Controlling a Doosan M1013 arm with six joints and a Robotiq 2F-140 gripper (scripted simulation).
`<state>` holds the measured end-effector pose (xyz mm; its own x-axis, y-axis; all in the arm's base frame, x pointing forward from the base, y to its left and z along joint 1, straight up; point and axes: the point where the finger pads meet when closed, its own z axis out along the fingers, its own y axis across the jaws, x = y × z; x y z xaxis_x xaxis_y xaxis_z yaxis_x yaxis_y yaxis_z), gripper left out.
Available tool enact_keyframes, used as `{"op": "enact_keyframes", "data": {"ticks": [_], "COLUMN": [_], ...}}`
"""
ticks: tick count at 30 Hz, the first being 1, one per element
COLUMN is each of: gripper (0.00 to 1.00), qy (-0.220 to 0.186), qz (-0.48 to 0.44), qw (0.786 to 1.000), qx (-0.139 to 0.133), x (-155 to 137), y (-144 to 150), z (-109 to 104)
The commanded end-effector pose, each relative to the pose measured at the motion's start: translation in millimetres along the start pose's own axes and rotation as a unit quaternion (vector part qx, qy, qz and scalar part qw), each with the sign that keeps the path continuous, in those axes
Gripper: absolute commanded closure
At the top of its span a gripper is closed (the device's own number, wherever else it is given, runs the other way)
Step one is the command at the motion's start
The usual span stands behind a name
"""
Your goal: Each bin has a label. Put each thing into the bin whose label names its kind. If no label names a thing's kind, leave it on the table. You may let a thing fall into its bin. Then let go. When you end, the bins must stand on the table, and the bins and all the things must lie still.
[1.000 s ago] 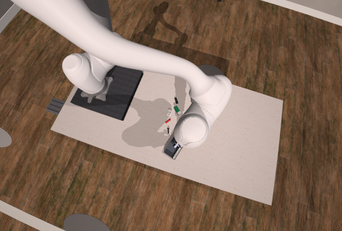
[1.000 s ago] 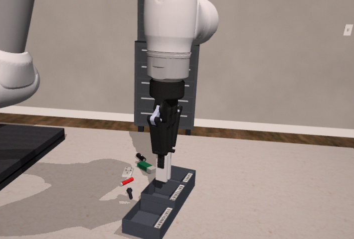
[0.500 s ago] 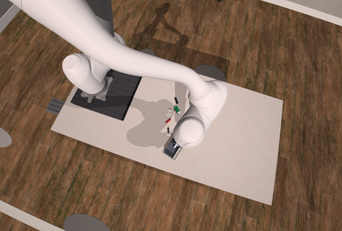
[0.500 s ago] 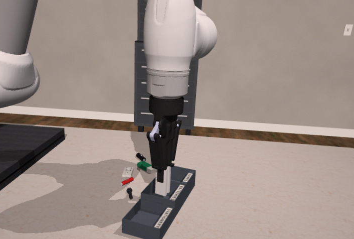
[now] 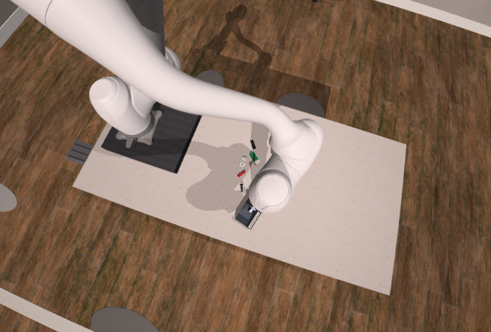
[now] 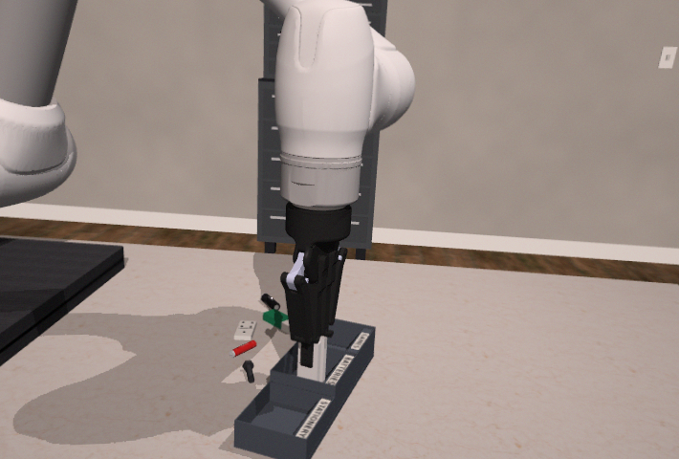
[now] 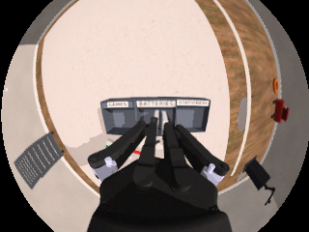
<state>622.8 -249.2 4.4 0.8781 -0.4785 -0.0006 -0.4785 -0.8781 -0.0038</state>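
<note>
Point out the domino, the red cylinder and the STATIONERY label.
domino [image 5: 243, 160] [image 6: 246, 329]: top and exterior views, on its face
red cylinder [image 5: 241, 173] [image 6: 244, 347]: top and exterior views, on its side
STATIONERY label [image 6: 313, 418] [image 7: 192, 102]: exterior and wrist views, on its lettering
</note>
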Motion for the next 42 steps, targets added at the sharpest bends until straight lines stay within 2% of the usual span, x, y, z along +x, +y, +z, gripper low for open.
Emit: {"op": "enact_keyframes", "data": {"ticks": [1, 42], "gripper": [0.95, 0.95], "qy": [0.000, 0.000], "qz": [0.000, 0.000], "qw": [1.000, 1.000], "qx": [0.000, 0.000], "x": [0.0, 0.0], "y": [0.0, 0.0], "z": [-0.1, -4.1]}}
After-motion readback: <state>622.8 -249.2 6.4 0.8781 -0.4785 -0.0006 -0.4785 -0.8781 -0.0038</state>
